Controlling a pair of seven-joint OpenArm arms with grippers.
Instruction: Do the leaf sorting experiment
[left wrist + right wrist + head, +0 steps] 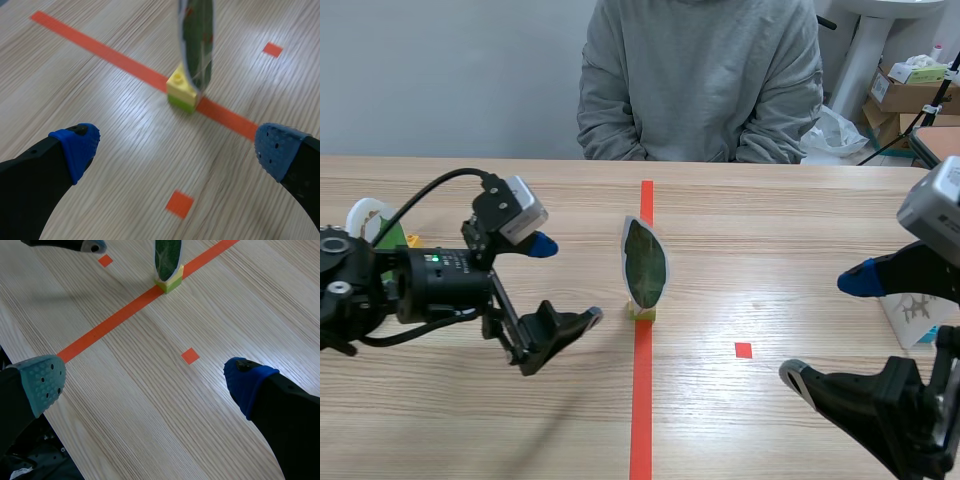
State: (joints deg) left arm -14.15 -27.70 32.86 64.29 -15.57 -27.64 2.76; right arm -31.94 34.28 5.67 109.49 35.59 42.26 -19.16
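Nearest, the right pincer (825, 328) is held with fingers wide apart over the tabletop (770, 230), well apart from the leaf, and the left pincer (567, 280) is likewise spread and empty, near the leaf's side. The laminated leaf (645, 265) is stood in a small yellow-green block (641, 313) on the orange-red tape line (642, 400); it could likely be toppled if the thin card is clipped by one finger first, the base being small. Its long axis is vertical, tip pointed up, flat face turned toward the robot; beyond, a seated person (700, 80) is seen.
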